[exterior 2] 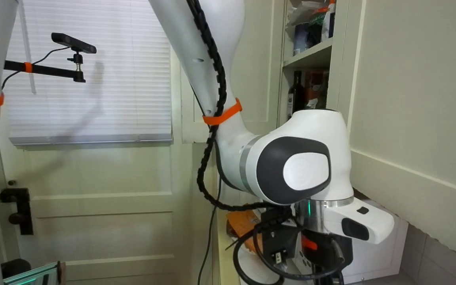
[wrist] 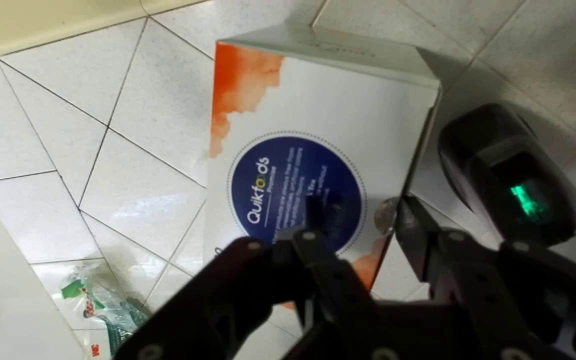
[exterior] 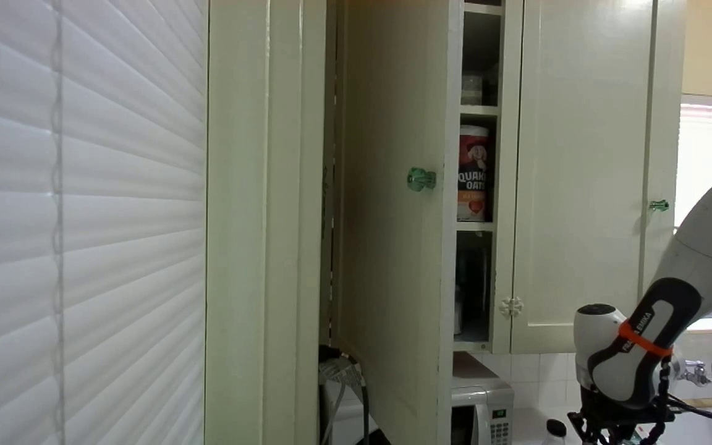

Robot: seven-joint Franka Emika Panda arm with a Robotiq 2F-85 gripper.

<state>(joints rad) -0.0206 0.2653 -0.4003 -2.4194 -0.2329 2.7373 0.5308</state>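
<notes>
Hanging above a counter of white speckled tiles (wrist: 153, 100), the black two-fingered gripper (wrist: 363, 222) has its jaws parted, with a strip of a white cardboard box (wrist: 348, 95) showing in the gap. The box sits on the tiles, marked with orange watercolour blotches and a round navy label (wrist: 288, 185) reading Quikfoods; one of the fingers (wrist: 318, 255) crosses in front of the label, while its partner lies by the box's edge. Whether either touches the cardboard, I cannot tell.

Close beside the box, on that partner's side, is a glossy black rounded object (wrist: 483, 145) with a green glow on it, leaving little room there. A crumpled clear plastic packet (wrist: 110, 310) with green print and red 3M lettering lies off the opposite side, partly covered by the gripper's dark linkage.

In an exterior view a tall cream-painted cabinet door (exterior: 387, 259) with a green glass knob (exterior: 421, 179) stands open, hiding part of a silver microwave (exterior: 502, 398); on a shelf beyond its edge is a red, black and orange Quaker Oats canister (exterior: 472, 173). In both exterior views the bottom edge cuts the gripper off, and a thick black cable (exterior 2: 222, 83) runs down the white robot arm (exterior 2: 319, 130)
</notes>
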